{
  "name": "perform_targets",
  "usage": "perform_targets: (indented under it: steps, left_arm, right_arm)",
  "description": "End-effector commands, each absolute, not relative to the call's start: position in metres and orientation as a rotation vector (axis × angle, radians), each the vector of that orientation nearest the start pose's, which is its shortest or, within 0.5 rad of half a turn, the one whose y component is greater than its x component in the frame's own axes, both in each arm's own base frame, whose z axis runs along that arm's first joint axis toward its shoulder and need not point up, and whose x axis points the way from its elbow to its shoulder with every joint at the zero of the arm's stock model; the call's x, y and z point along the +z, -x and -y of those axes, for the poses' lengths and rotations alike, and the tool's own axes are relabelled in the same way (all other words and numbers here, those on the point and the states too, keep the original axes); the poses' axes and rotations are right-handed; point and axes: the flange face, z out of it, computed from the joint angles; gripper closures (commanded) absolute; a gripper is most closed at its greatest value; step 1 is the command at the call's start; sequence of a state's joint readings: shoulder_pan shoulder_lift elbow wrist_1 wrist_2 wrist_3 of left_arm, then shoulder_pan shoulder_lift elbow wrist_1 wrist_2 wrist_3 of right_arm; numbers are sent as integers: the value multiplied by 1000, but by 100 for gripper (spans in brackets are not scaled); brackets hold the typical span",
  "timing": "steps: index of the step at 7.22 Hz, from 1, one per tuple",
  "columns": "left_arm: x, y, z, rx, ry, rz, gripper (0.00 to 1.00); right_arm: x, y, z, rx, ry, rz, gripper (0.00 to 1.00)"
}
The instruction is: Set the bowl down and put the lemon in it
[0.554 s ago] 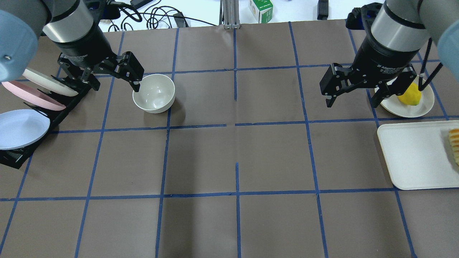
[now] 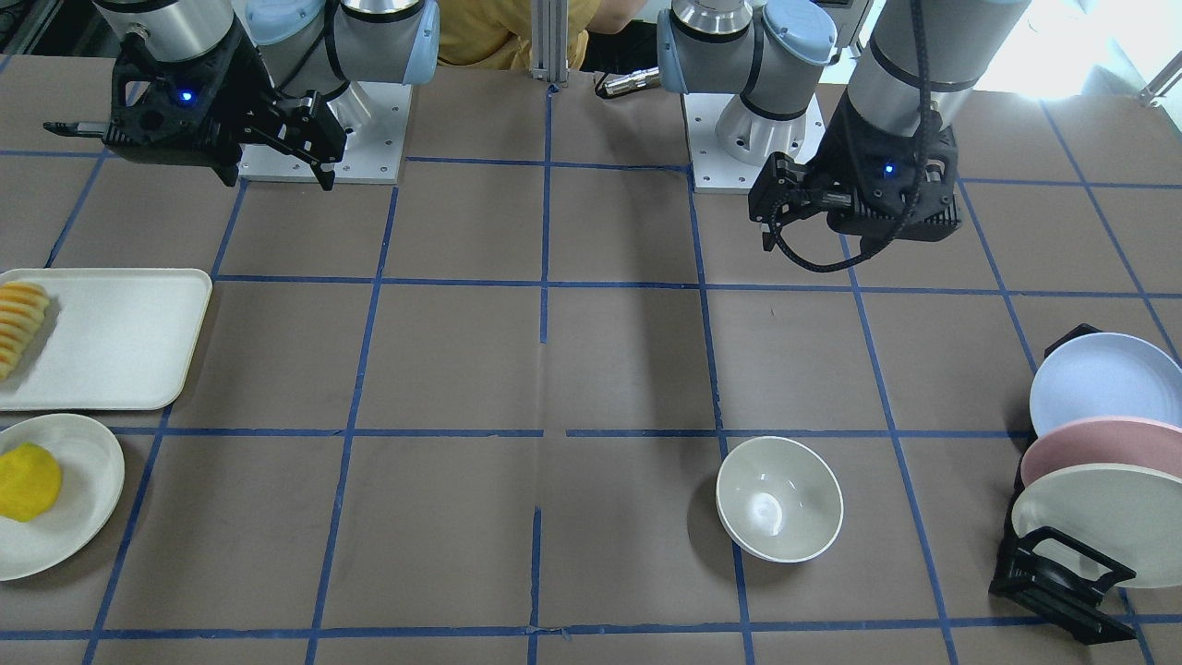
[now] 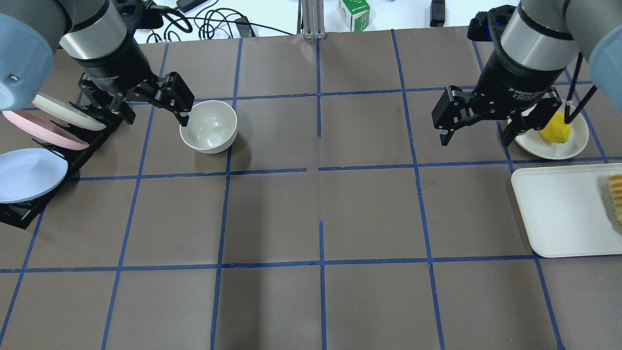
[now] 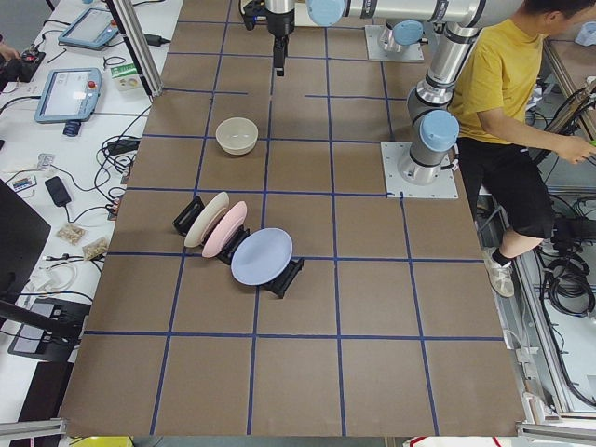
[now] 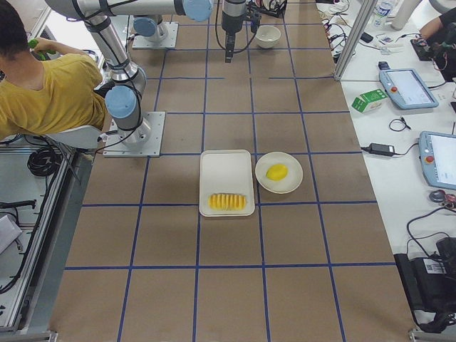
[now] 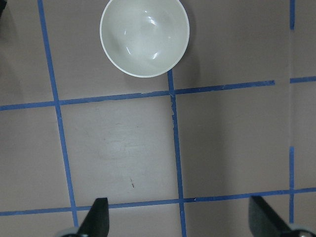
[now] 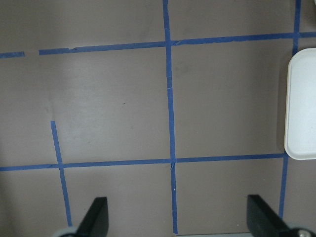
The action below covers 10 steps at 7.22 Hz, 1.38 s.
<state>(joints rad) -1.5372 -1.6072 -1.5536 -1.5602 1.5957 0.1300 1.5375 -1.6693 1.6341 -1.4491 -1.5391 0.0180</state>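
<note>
The off-white bowl (image 3: 209, 127) stands upright and empty on the brown table at the far left; it also shows in the front view (image 2: 780, 499) and in the left wrist view (image 6: 144, 37). My left gripper (image 3: 156, 115) is open and empty, held above the table just beside the bowl's left rim. The yellow lemon (image 3: 554, 131) lies on a shallow off-white plate (image 3: 571, 146) at the far right; it also shows in the front view (image 2: 28, 480). My right gripper (image 3: 474, 140) is open and empty, left of that plate and above the table.
A white tray (image 3: 559, 214) with a ridged yellow-orange bread roll (image 3: 616, 194) lies near the plate at the right edge. A black rack with pastel plates (image 3: 29, 170) stands at the left edge. A person in a yellow shirt (image 4: 503, 84) sits behind the robot.
Both grippers have shifted very slightly; both stay open and empty. Bowl and lemon have not moved.
</note>
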Motion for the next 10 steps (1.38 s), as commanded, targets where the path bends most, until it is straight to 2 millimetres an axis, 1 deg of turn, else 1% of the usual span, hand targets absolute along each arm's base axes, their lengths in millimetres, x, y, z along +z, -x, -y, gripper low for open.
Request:
perform_targets:
  steps: [1,2,3,4,5,6,7,8,9,10]
  left_arm:
    - [404,65,580,-54,-136,-3111,0]
    - [364,53,607,25,-115,-3125,0]
    - [324,39,632,23,-87,-3127,0]
    - [283,35,651,23,-87,-3127,0]
    - [246,34,658,37,-87,-3129,0]
    - [219,33,663,46,-87,-3133,0]
    - [203,36,667,51,-87,-3170,0]
    - [198,34,668,57,-87,-3174,0]
    - [199,35,669,52,-92,-3172,53]
    - [200,35,668,53,-87,-3171,87]
  right_arm:
    - [475,-98,465,170,-164,-3105,0]
    - [462,-61,491,126,-244,-3102,0]
    - [441,-27,516,124,-331,-3088,0]
    - [410,4,552,71,-300,-3114,0]
    - [377,33,580,19,-208,-3201,0]
    - [351,68,595,14,-182,-3220,0]
    - [325,110,599,59,-169,-3197,0]
    - [303,136,614,7,-32,-3216,0]
    - [290,147,627,-27,111,-3240,0]
    - [282,150,634,-19,184,-3233,0]
